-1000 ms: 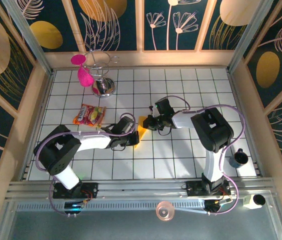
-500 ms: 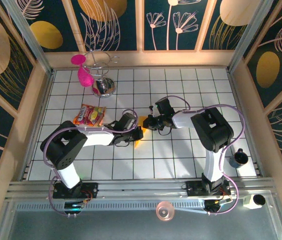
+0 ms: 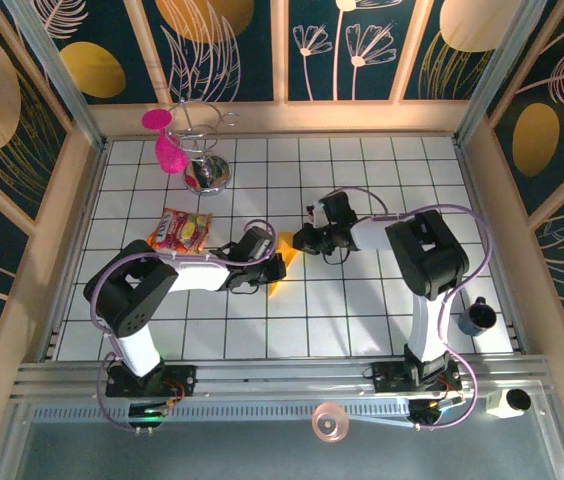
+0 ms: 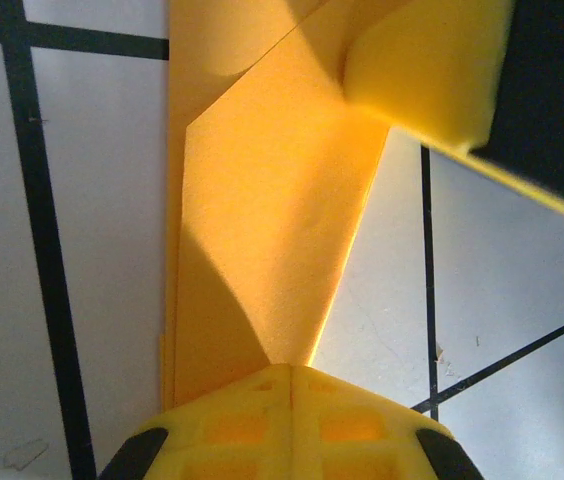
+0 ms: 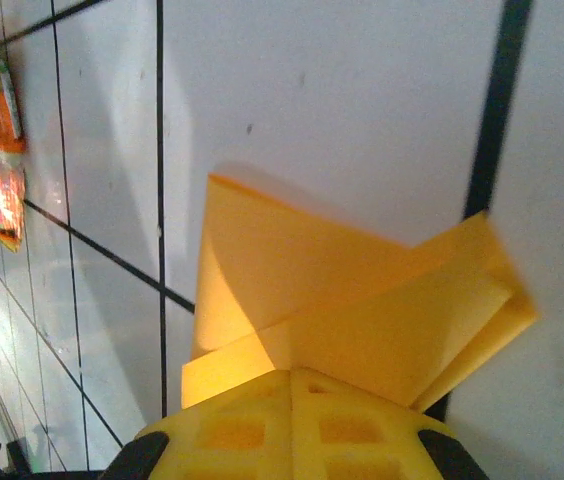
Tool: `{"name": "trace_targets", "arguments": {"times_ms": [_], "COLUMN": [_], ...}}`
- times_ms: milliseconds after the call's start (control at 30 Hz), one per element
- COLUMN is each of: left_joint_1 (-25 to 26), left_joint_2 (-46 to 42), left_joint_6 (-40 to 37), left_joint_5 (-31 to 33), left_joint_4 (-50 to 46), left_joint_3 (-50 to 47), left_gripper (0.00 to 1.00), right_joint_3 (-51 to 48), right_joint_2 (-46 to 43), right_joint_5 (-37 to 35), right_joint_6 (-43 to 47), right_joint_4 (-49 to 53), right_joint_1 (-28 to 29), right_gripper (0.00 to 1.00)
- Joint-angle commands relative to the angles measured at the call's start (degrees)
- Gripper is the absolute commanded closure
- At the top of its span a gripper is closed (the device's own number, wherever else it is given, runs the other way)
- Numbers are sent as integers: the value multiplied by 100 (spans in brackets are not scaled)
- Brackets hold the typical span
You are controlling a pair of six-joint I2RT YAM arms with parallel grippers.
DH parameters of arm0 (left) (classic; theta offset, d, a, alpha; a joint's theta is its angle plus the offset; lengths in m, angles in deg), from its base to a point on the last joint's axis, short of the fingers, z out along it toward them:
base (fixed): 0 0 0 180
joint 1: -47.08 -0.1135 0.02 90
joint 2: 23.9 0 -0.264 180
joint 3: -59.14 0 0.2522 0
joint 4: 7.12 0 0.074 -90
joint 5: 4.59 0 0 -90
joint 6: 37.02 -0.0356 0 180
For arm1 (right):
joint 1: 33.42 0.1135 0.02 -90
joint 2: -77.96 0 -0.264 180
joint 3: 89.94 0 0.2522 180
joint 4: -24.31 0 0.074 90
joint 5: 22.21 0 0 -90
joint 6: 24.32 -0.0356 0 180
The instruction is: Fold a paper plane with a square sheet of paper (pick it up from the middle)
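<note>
Tiled table (image 3: 362,300): paper plane (image 3: 275,284), snack packet (image 3: 179,230)

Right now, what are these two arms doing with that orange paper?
They are folding the orange-yellow paper into a plane. Already partly folded, it lies mid-table between them. The left gripper, fingers closed, presses its tip on one end, while the right gripper seems to pinch a raised flap at the other. The shape is not finished yet.

Paper plane (image 4: 262,230): matt smooth orange-yellow paper; table (image 3: 362,310): glossy white tiles.
</note>
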Motion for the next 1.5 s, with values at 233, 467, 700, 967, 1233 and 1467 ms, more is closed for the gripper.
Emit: {"name": "trace_targets", "arguments": {"times_ms": [233, 467, 700, 967, 1233, 1467], "left_joint_1": [-22, -22, -30, -28, -33, -23], "left_joint_2": [136, 171, 192, 184, 137, 68], "left_joint_6": [52, -75, -108, -122, -91, 13], "left_joint_5": [-175, -169, -179, -175, -169, -214], "left_joint_4": [-543, -640, -666, -675, -657, -512], "left_joint_3": [-326, -87, -22, -5, -139, -326], "left_gripper": [100, 100, 100, 100, 100, 100], "right_joint_3": [514, 540, 4, 40, 453, 757], "right_joint_2": [488, -270, -822, -400, 151, 664], "right_joint_5": [-360, -507, -684, -576, -648, -772], "right_joint_6": [307, 462, 432, 364, 465, 639], "right_joint_4": [-130, 151, 360, 574, 596, 645], "right_joint_1": [-797, -764, -81, 376, 92, -681], "right_gripper": [93, 94, 94, 98, 99, 100]}}
